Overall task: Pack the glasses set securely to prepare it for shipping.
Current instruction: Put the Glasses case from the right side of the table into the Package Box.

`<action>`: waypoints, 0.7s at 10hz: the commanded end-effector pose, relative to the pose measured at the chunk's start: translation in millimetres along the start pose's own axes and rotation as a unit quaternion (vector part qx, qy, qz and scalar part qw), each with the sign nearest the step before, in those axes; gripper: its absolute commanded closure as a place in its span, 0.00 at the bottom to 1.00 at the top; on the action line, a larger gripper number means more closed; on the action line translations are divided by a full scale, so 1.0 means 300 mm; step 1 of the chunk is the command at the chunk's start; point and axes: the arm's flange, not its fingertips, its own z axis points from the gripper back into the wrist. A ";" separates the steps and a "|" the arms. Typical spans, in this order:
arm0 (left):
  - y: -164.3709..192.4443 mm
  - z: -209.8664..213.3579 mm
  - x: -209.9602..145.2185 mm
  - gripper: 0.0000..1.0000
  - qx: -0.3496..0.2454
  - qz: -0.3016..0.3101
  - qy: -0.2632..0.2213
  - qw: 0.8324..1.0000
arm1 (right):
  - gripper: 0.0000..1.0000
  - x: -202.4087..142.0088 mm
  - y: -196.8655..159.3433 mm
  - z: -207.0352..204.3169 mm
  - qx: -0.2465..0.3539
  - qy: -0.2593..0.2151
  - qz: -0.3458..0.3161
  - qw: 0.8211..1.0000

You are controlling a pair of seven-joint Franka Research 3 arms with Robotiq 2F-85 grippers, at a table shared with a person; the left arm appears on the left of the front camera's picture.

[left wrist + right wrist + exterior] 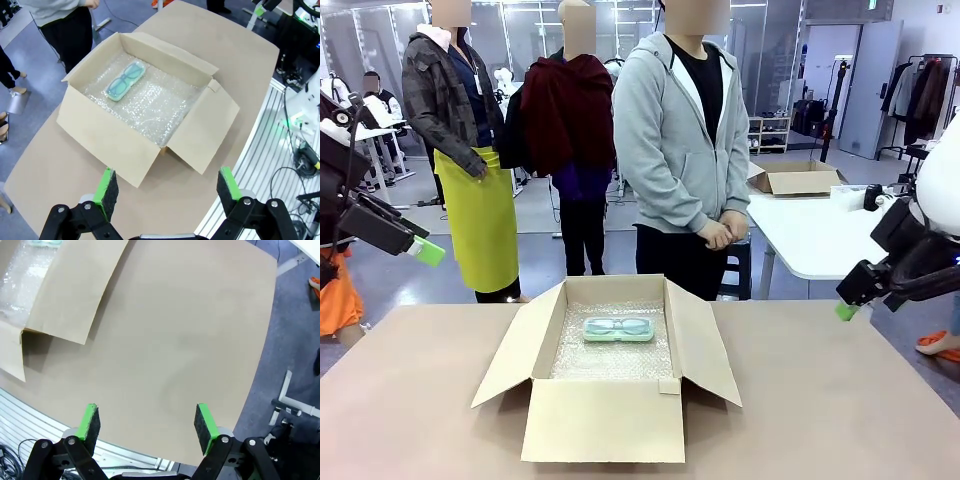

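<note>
One mint green glasses case [618,329] of the glasses set lies on bubble wrap at the far end of the open cardboard box [605,418], with glasses showing through its lid. From the left wrist the same case [125,81] sits near the box's far end. My left gripper [167,189] hangs open high above the table's near left, away from the box [105,140]. My right gripper [147,422] stands open over bare tabletop to the right of the box, whose flap [75,285] shows at upper left. In the front view one right fingertip [847,310] shows at the table's right edge.
A person in a grey hoodie [682,130] stands at the far side of the table [820,400] with hands clasped [720,233]. All box flaps stand open. Another table with a second cardboard box [798,178] stands behind on the right.
</note>
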 end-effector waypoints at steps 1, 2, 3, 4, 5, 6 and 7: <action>0.000 0.003 -0.001 0.00 -0.002 -0.002 -0.002 1.000 | 0.05 -0.003 -0.004 0.000 0.000 0.004 0.001 1.000; 0.000 0.003 -0.001 0.00 -0.002 -0.002 -0.002 1.000 | 0.05 -0.003 -0.004 0.000 0.000 0.004 0.001 1.000; 0.000 0.003 -0.001 0.00 -0.002 -0.002 -0.002 1.000 | 0.05 -0.003 -0.004 0.000 0.000 0.004 0.001 1.000; 0.000 0.003 -0.001 0.00 -0.002 -0.002 -0.002 1.000 | 0.05 -0.003 -0.004 0.000 0.000 0.004 0.001 1.000; 0.000 0.003 -0.001 0.00 -0.002 -0.002 -0.002 1.000 | 0.05 -0.003 -0.004 0.000 0.000 0.004 0.001 1.000; 0.000 0.003 -0.001 0.00 -0.002 -0.002 -0.002 1.000 | 0.05 -0.003 -0.004 0.000 0.000 0.004 0.001 1.000; 0.000 0.003 -0.001 0.00 -0.002 -0.002 -0.002 1.000 | 0.05 -0.003 -0.004 0.000 0.000 0.004 0.001 1.000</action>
